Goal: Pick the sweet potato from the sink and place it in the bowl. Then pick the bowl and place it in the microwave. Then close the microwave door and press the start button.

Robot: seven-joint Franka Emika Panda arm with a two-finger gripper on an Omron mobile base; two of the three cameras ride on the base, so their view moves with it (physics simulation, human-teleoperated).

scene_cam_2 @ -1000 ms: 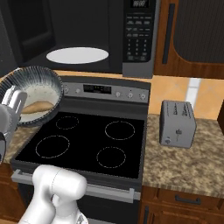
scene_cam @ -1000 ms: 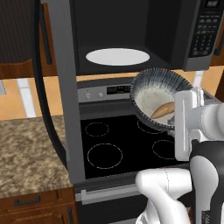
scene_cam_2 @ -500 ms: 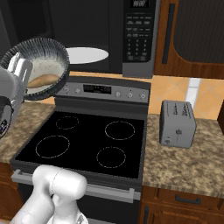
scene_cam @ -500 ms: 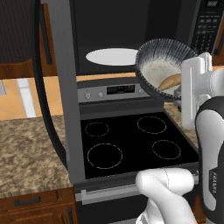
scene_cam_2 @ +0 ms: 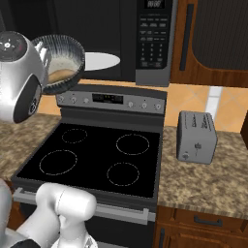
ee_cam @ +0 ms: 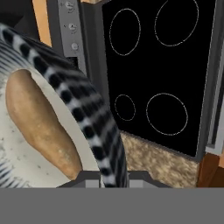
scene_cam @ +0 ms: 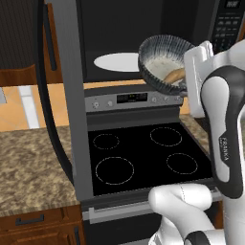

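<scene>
gripper [ee_cam: 101, 177] clamped on the rim of the bowl [scene_cam: 162, 60], holding it tilted in the air above the back of the stove [scene_cam: 143, 155], just in front of the open microwave [scene_cam_2: 145, 38]. sweet potato [ee_cam: 39, 127] lies inside the bowl against its pale wall. microwave door [scene_cam: 64, 95] stands swung open at the left. white turntable plate [scene_cam: 117, 62] sits inside the cavity. toaster [scene_cam_2: 196, 137] rests on the counter to the right.
</scene>
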